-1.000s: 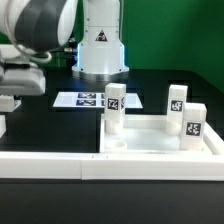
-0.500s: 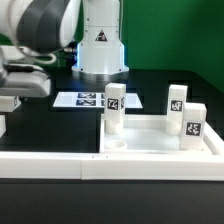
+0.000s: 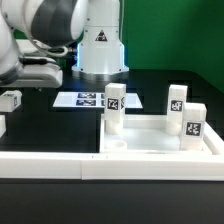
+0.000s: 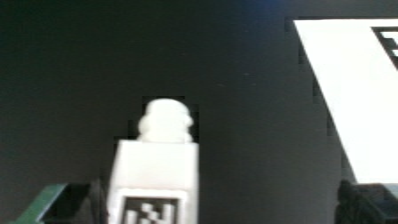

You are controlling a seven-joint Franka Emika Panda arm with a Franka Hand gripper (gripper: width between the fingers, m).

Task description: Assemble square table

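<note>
Progress: the plate [image 3: 160, 140] lay on the black tabletop [image 3: 50, 125] with three legs [image 3: 114, 108] standing upright on it, apparently in corner sockets; how firmly they were seated could not be told.
Open socket: one round socket [image 3: 117, 146] at the near corner on the exterior view's left looked unfilled.
Remaining: a fourth leg [image 4: 157, 165] lay on its side under the wrist camera, its threaded tip pointing away, off the plate; it seemed the part left to fit.
Same leg outside: a small tagged piece [image 3: 11, 100] at the exterior view's left edge was probably that leg, though this was a guess.
End effector: the end effector [image 4: 210, 200] had its fingers spread wide to either side of the fourth leg, touching nothing visible.
Marker board: the marker board [image 3: 80, 100] lay flat behind the plate, near the arm's base.
Writing: only black-and-white square tags showed on the legs and board; a dark triangular sticker on the base [image 3: 100, 45] was too small to read.
</note>
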